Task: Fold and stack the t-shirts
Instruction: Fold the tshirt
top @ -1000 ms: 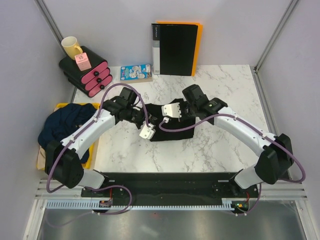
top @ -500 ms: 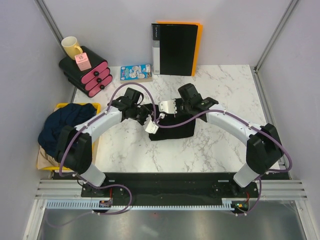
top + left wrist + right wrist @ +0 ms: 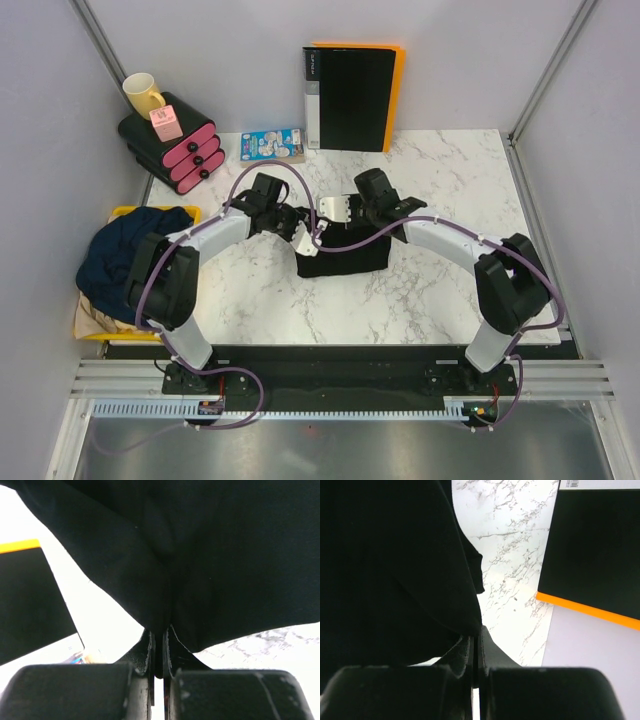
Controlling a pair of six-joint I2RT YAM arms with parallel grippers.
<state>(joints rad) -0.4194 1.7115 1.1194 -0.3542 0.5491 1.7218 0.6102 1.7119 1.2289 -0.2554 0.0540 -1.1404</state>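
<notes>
A: Black cloth: the black t-shirt [image 3: 345, 258] lies mid-table; we log both arms reaching further back than a second ago.
B: We confirm: left gripper [image 3: 159, 632] and right gripper [image 3: 475, 640] each pinched tight on its cloth. White marble table [image 3: 450, 180]; binder [image 3: 350, 95] propped against the rear wall.

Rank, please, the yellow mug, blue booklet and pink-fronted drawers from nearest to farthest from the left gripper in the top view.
From the left gripper, shut on the black t-shirt:
1. Blue booklet, just behind it.
2. Pink-fronted drawers, back left.
3. Yellow mug, atop those drawers, farthest.
</notes>
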